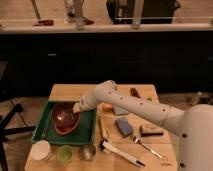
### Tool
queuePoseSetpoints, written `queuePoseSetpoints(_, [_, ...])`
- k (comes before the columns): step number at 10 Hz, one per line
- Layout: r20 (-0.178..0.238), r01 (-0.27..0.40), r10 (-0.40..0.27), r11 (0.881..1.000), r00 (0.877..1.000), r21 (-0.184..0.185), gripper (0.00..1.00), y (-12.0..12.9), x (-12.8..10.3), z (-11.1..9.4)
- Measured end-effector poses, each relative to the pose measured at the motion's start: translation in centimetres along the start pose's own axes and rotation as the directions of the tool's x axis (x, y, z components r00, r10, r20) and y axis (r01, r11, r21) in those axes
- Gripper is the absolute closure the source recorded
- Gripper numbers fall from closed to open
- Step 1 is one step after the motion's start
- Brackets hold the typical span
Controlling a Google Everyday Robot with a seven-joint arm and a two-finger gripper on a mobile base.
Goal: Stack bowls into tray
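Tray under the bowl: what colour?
Green, in the camera view. The gripper is at the bowl's rim, over the tray.

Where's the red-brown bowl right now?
Left half of the camera view: the red-brown bowl is in the green tray, with the gripper at its right rim.
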Motion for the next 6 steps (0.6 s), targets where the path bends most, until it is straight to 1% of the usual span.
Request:
queuePoseSetpoints(4, [0.001, 0.001, -0.001, 1.000, 1.000, 0.001, 0.96, -0.07, 0.01, 0.06])
queuePoseSetpoints(6, [0.001, 0.001, -0.001, 1.000, 1.000, 0.001, 1.00, -0.07, 0.01, 0.07])
